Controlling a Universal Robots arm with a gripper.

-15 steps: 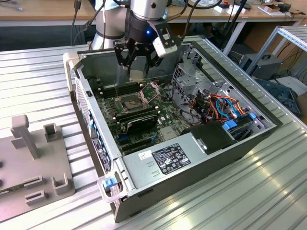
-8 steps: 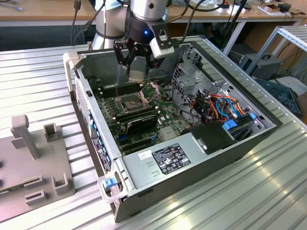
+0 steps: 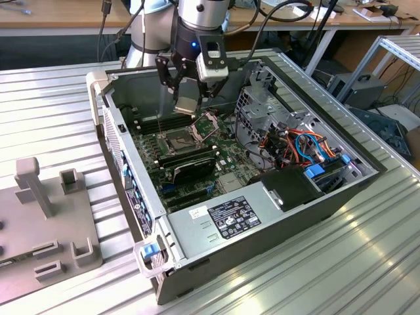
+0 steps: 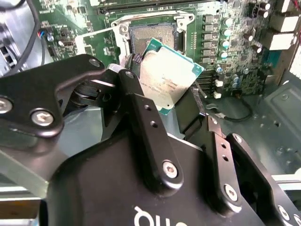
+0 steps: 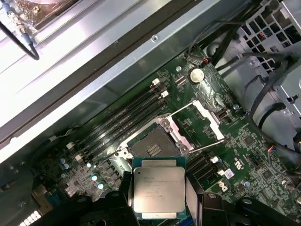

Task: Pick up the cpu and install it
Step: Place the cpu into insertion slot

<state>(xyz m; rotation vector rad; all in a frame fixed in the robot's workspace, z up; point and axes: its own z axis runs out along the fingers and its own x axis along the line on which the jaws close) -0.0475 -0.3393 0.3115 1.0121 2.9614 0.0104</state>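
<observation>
The cpu (image 3: pixel 186 104), a small square chip with a dull silver top, hangs in the air with my gripper (image 3: pixel 188 98) shut on its two opposite edges. It is held above the open PC case, a little behind and above the dark square socket (image 3: pixel 177 139) on the green motherboard (image 3: pixel 226 154). In the second wrist view the cpu (image 4: pixel 167 80) sits tilted between the black fingers (image 4: pixel 141 110), short of the bare socket (image 4: pixel 153 37). In the first wrist view the cpu (image 5: pixel 158 190) lies just beside the socket (image 5: pixel 153 148), whose hinged metal frame (image 5: pixel 207 117) is swung open.
A long black card (image 3: pixel 190 167) stands in the board just in front of the socket. The grey power supply (image 3: pixel 226 220) fills the case's near end, and a drive cage with coloured cables (image 3: pixel 295 141) sits on the exterior view's right. A grey fixture block (image 3: pixel 46 223) rests on the ribbed table.
</observation>
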